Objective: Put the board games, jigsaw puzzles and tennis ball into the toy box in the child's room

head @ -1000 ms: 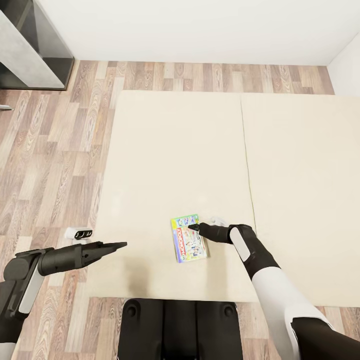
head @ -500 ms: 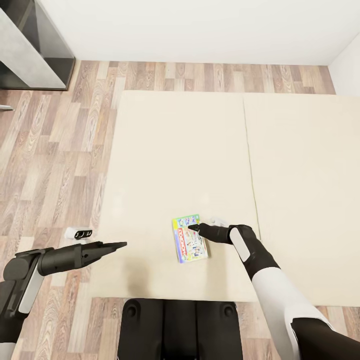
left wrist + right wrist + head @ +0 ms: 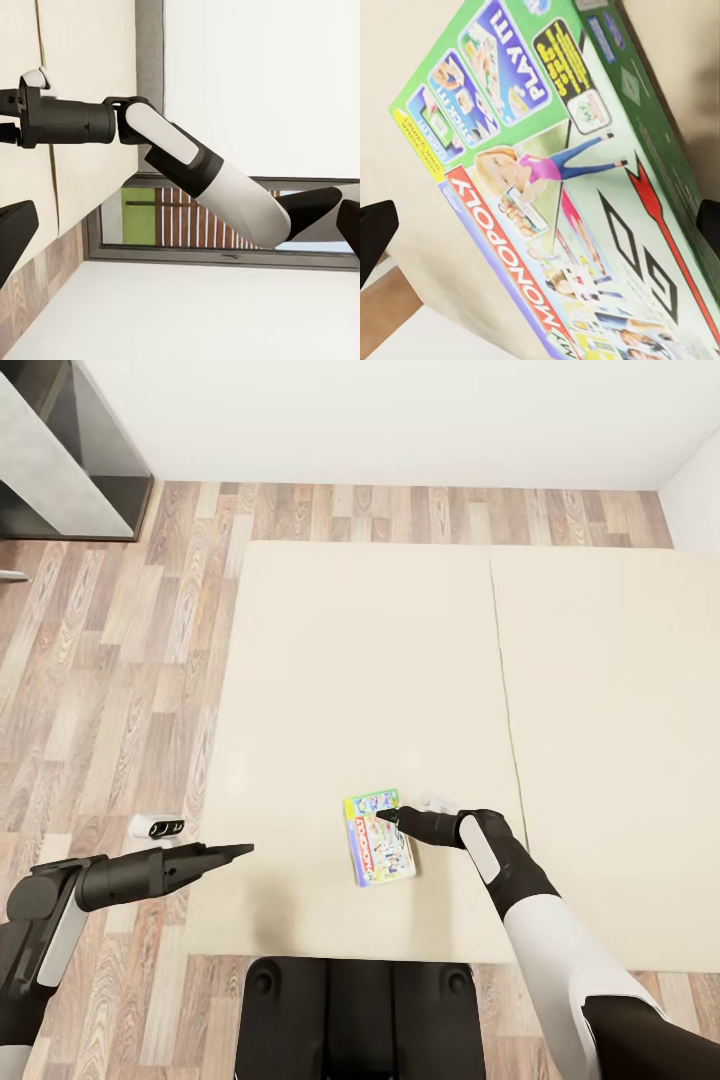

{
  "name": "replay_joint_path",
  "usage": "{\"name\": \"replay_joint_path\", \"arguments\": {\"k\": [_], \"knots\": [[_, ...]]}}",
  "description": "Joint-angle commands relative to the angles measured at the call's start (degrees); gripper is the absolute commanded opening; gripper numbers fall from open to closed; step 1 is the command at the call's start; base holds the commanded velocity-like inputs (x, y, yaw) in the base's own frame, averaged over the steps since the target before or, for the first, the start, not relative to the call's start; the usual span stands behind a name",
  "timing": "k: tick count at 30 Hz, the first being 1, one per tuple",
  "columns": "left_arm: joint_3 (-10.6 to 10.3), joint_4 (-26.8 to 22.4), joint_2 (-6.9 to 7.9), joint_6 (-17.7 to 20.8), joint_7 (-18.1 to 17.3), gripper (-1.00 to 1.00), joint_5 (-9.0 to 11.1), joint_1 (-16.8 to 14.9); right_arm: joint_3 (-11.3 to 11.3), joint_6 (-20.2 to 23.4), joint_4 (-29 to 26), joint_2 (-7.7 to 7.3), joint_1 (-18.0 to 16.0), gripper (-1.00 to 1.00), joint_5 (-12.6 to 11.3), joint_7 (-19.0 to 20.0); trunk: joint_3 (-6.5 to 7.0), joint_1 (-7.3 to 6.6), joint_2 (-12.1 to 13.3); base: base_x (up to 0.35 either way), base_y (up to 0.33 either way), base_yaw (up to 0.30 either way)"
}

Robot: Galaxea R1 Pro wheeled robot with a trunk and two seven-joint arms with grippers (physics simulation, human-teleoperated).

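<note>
While the robot is standing at the near edge of the bed (image 3: 360, 660), the step in hand looks like picking up one of the board games lying on it. Working left to right in the head view: a dark desk unit (image 3: 60, 450) is sitting at the far left over the wood-plank floor (image 3: 110, 690); the left gripper (image 3: 235, 851) is hovering off the bed's left edge, near its near-left corner, fingers standing wide apart and carrying nothing. A small white object (image 3: 157, 826) is mounted at the left arm's wrist. Further right, the board game (image 3: 378, 837), a green-white-red box lettered MONOPOLY, is lying flat on the mattress close to the near edge, left of the mattress seam. The right gripper (image 3: 383, 816) is reaching over the box's top face. In the right wrist view the box (image 3: 562, 187) is spanning the frame between the two dark fingertips (image 3: 375, 229), so the jaws are standing wide, not yet closing on anything. Judging from this, the next move is calling for lowering onto the box and getting the fingers across its narrow width, or onto one edge, since a flat box offers little to pinch
</note>
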Motion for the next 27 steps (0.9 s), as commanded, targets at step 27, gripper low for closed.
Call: {"name": "replay_joint_path", "arguments": {"k": [27], "knots": [[0.0, 0.0, 0.02, 0.6, -0.2, 1.00, -0.1, 0.0, -0.2, 0.4, 0.0, -0.06, 0.0, 1.00, 0.1, 0.2, -0.06, 0.03, -0.1, 0.000, 0.079, 0.000]]}}
